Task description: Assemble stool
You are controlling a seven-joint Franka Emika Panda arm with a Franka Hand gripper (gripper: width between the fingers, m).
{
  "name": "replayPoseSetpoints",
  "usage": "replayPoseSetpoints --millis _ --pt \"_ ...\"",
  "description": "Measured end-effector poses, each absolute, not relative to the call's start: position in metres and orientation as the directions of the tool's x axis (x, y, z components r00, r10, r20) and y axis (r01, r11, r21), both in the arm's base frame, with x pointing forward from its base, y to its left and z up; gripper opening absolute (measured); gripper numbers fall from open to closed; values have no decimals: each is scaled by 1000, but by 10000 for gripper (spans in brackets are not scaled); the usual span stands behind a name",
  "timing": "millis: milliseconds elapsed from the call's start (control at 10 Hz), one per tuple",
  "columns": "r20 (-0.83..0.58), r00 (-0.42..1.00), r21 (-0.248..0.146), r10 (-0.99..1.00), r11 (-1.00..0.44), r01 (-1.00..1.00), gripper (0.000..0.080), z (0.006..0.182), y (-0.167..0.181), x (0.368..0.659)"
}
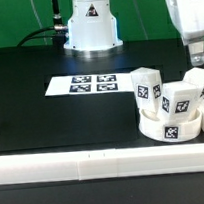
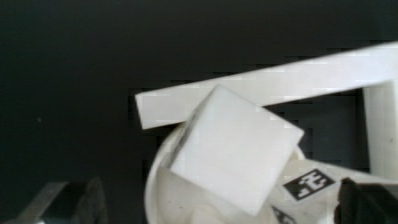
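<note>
The seat (image 1: 171,122) sits on the black table (image 1: 51,114) toward the exterior view's right, close to the long white rail (image 1: 106,165) that runs along the near edge. Leg blocks lean on or stand in it: one leg (image 1: 146,86) tilts up on the side toward the exterior view's left, another (image 1: 197,85) leans at the far right, and a third tagged piece (image 1: 183,104) shows between them, though how it is seated I cannot tell. The pincer (image 1: 196,54) hangs just above the right-hand leg, slightly behind it, so the stool lies directly below and a little toward the exterior view's left of it. Its fingers are apart; it appears to hold nothing. In the wrist view a leg (image 2: 238,142) fills the middle as a tilted flat face, its long axis slanting across the seat's rim (image 2: 178,190), with a rail (image 2: 267,90) behind; dark finger tips (image 2: 63,203) show at the picture's edge, clear of the leg. A short straight descent would probably reach that leg, but the grip would need to match its slant. Open table lies toward the marker board (image 1: 85,85); rails crowd the near and right sides.
</note>
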State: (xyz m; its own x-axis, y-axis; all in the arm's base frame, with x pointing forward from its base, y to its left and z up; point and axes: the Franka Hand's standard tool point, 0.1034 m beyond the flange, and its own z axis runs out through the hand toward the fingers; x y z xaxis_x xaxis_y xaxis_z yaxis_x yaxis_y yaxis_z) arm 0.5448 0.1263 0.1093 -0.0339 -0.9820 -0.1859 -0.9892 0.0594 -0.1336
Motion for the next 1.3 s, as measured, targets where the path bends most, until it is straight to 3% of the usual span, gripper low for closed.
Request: replayPoseSetpoints --millis 100,300,600,700,800,1000,1300 --pt "-118 246 -150 -962 -227 -962 649 111 124 546" --pt "-76 550 -169 -832 -533 -829 649 111 119 547" --pt "-48 653 -179 -756 -637 -750 649 111 119 548" --pt "-6 755 -174 -655 -743 -646 649 111 118 548" --pt "62 869 -150 -491 -865 -479 649 111 119 549" --pt "97 975 -105 -198 -977 -187 649 110 117 550" --pt "109 994 -79 -15 -997 -6 649 109 115 551"
